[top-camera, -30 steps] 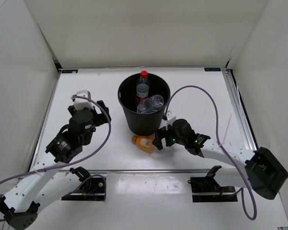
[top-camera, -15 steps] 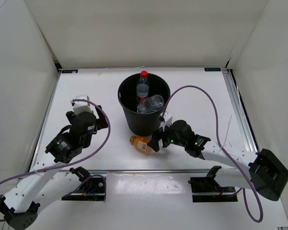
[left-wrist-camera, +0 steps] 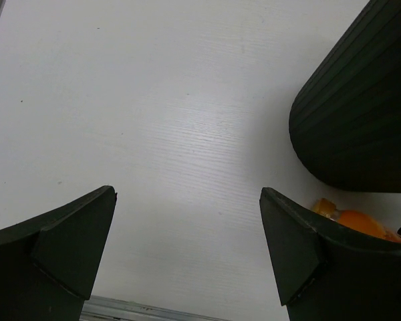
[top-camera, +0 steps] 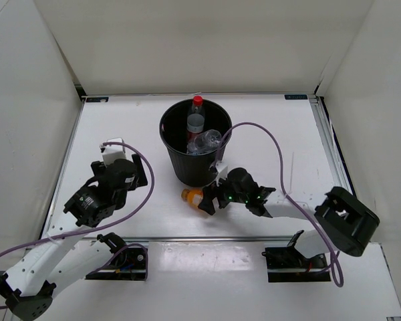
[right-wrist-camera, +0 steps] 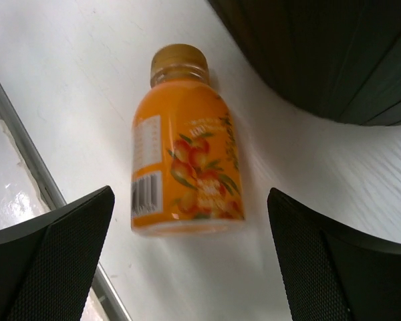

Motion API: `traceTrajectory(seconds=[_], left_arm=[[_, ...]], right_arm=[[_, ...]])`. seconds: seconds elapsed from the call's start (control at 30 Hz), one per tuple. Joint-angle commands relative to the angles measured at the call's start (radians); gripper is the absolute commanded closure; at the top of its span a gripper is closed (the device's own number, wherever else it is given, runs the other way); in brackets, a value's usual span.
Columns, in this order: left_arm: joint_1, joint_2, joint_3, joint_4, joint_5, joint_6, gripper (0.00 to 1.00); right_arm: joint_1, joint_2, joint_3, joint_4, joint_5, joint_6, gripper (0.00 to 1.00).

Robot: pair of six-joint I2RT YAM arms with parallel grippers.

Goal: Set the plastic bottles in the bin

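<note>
Top view: black bin [top-camera: 184,168] stood upright mid-counter [top-camera: 301,134], its ribbed wall tapering toward the base. Inside it, a red-capped bottle [top-camera: 196,118] leaned nearly upright against the far wall. A clear bottle [top-camera: 210,140] lay tilted beside it on other clear plastic. How many bottles made up that pile could not be told.

The short orange bottle [right-wrist-camera: 185,160] lay on its side on the counter, outside the bin and just beside its near base. From the right wrist view its cap [right-wrist-camera: 179,61] pointed up the frame, alongside the bin wall. The fruit-print label and barcode faced up.

Right end effector [right-wrist-camera: 190,192]: fingers spread wide, one on each side of the orange bottle's lower half. White counter showed between each finger and the bottle, so there was no contact. The right arm reached in low from the right, its purple cable [top-camera: 267,134] arching up toward the bin rim.

Left end effector [left-wrist-camera: 187,192]: fingers spread, nothing between them but bare counter. It sat well left of the bin. The bin's wall filled the upper right of the left wrist view, with a sliver of the orange bottle at the lower right.
</note>
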Motion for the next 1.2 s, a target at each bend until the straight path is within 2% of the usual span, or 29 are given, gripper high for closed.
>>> traceTrajectory(seconds=[0.0,0.07,0.17,0.23,0.33,0.43,0.5,0.63,0.77,0.87,0.97,1.03,1.07,1.17], left_arm=[[-0.003,-0.002,0.049,-0.056,-0.009,-0.01,0.0],[-0.003,-0.002,0.058,-0.082,-0.009,-0.01,0.0],[-0.003,-0.013,0.069,-0.109,-0.018,-0.03,0.0],[-0.003,-0.022,0.069,-0.12,-0.027,-0.039,0.0],[-0.003,-0.051,0.057,-0.131,-0.036,-0.085,0.0],[-0.003,-0.091,0.02,-0.131,-0.045,-0.128,0.0],[-0.003,-0.122,-0.017,-0.131,-0.056,-0.148,0.0],[-0.003,-0.16,-0.087,-0.07,-0.056,-0.205,0.0],[-0.003,-0.16,-0.135,-0.011,-0.056,-0.216,0.0],[-0.003,-0.16,-0.158,0.035,-0.056,-0.216,0.0],[-0.003,-0.141,-0.158,0.053,-0.056,-0.216,0.0],[-0.003,-0.128,-0.169,0.069,-0.056,-0.216,0.0],[-0.003,-0.115,-0.169,0.079,-0.056,-0.216,0.0],[-0.003,-0.088,-0.156,0.079,-0.047,-0.216,0.0]], right_arm=[[0.014,0.056,0.062,0.113,-0.039,-0.018,0.02],[0.036,0.078,0.071,0.126,-0.029,-0.018,0.03],[0.036,0.091,0.072,0.107,0.003,-0.008,0.12],[0.036,0.076,0.061,0.081,0.013,0.008,0.23],[0.045,0.018,0.027,0.021,0.024,0.035,0.33],[0.045,-0.08,-0.005,-0.087,0.024,0.046,0.43],[0.056,-0.174,-0.005,-0.205,0.05,0.046,0.46],[0.068,-0.393,0.013,-0.428,0.07,0.034,0.61],[0.077,-0.56,0.151,-0.716,0.099,0.034,0.65],[0.077,-0.605,0.335,-0.83,0.144,0.002,0.66],[0.077,-0.542,0.553,-0.839,0.207,-0.052,0.66],[0.077,-0.431,0.669,-0.839,0.228,-0.111,0.66],[0.077,-0.336,0.779,-0.851,0.243,-0.133,0.66],[0.056,-0.193,0.907,-0.852,0.262,-0.19,0.72]])
